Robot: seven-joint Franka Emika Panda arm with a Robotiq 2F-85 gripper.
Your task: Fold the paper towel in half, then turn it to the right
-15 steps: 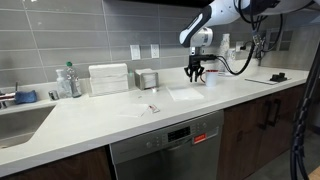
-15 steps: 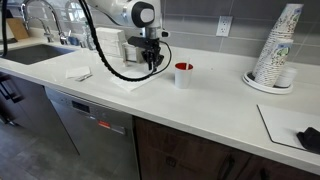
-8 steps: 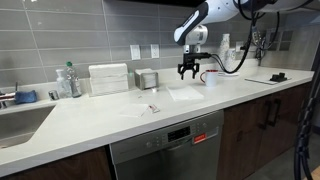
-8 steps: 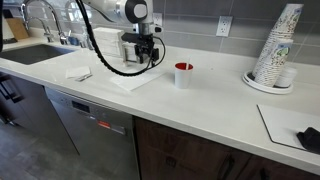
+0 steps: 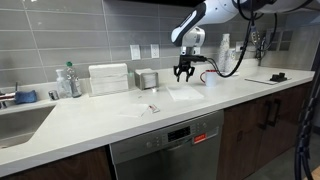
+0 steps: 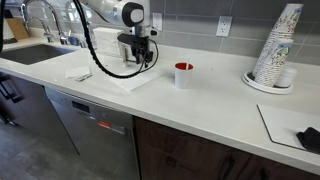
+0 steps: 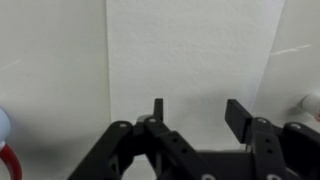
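The paper towel (image 7: 190, 60) is a plain white sheet lying flat on the white countertop. It fills the middle of the wrist view, under my gripper. It also shows in both exterior views (image 5: 186, 94) (image 6: 128, 78), where it barely stands out from the counter. My gripper (image 7: 198, 112) is open and empty, hanging above the towel and pointing down at it. It shows in both exterior views (image 5: 184, 73) (image 6: 138, 60), a little above the sheet.
A white cup with a red inside (image 6: 182, 75) stands close beside the towel. A crumpled scrap (image 6: 78, 73) lies on the counter. A white ribbed box (image 5: 108, 78), a metal holder (image 5: 147, 79) and bottles (image 5: 68, 82) stand by the tiled wall. A sink (image 5: 20, 118) and stacked cups (image 6: 275, 50) are at the ends.
My gripper has risen slightly above the towel and moved sideways, away from the cup and toward the sink. The towel lies where it was.
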